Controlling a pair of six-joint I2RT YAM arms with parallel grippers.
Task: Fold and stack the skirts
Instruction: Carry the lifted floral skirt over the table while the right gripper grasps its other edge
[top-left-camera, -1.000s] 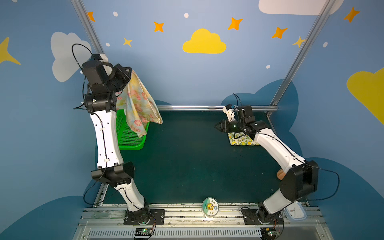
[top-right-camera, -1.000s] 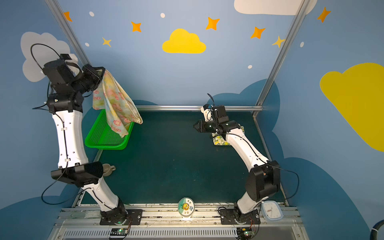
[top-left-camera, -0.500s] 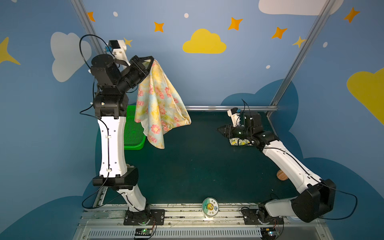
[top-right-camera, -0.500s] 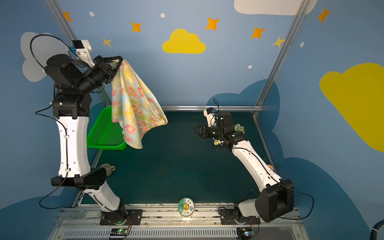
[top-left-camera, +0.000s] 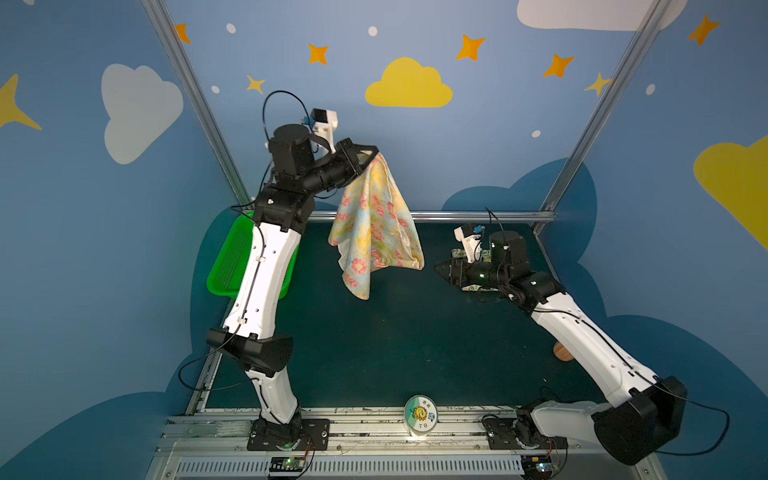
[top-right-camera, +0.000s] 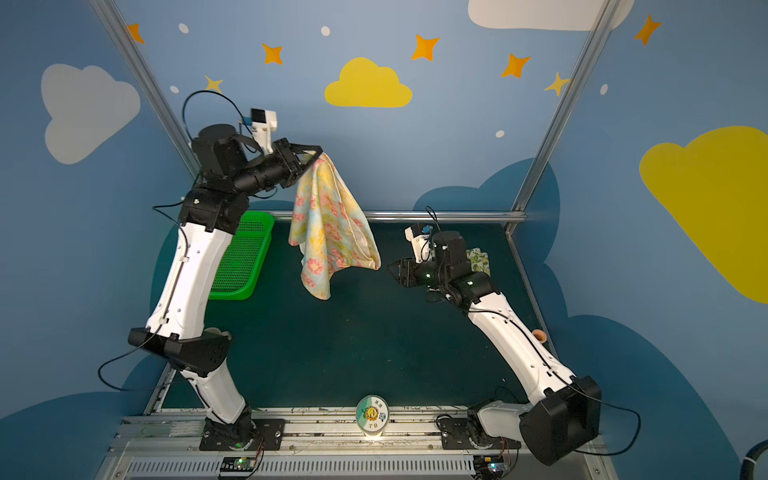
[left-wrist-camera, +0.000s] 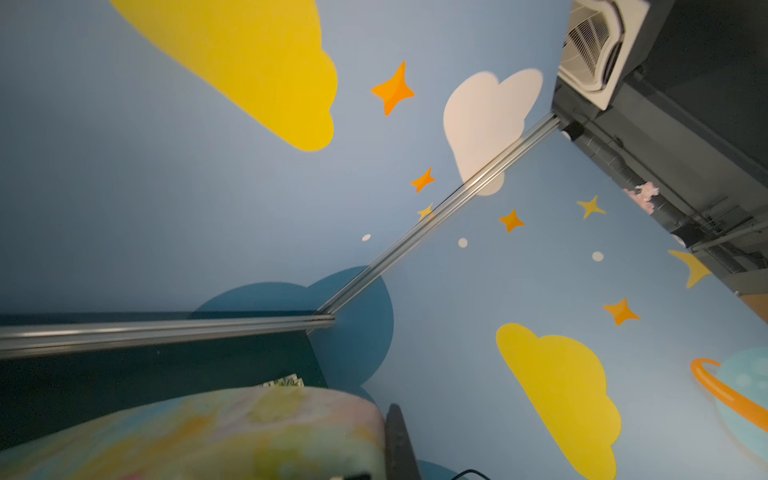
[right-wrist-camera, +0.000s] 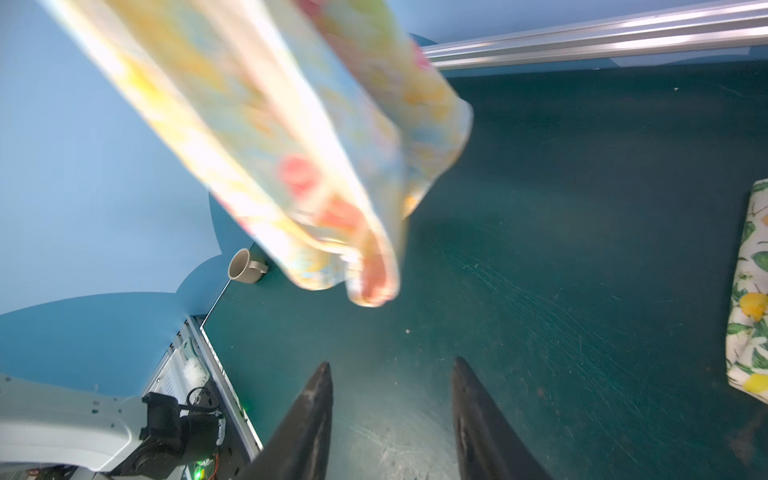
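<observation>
Left jaws: clenched tight on the top edge of the flower skirt (top-left-camera: 374, 232) (top-right-camera: 328, 232). They are held up high, above the green basket (top-left-camera: 226, 266) (top-right-camera: 245, 257) and a little to its right in both top views.

Flower skirt: pale yellow with pink flowers. It hangs loose in the air from the left jaws, just to the right of the green basket and not in it. One corner hangs lowest, over the dark counter (top-left-camera: 395, 340). It looks blurry in the right wrist view (right-wrist-camera: 291, 145).

Lemon skirt (top-right-camera: 478, 259) (right-wrist-camera: 750, 299): cream with yellow lemons and green leaves. It lies on the counter, well apart from the green basket, at the other side. The right arm hides most of it in both top views.

Right jaws: released, with the two tips apart and nothing between them. They are held well above the counter, well apart from the green basket, and point toward its side.

Green basket: sits at the counter's edge, partly behind the left arm.

Cup (right-wrist-camera: 245, 266): a tan cup by the counter's edge, on the green basket's side.
</observation>
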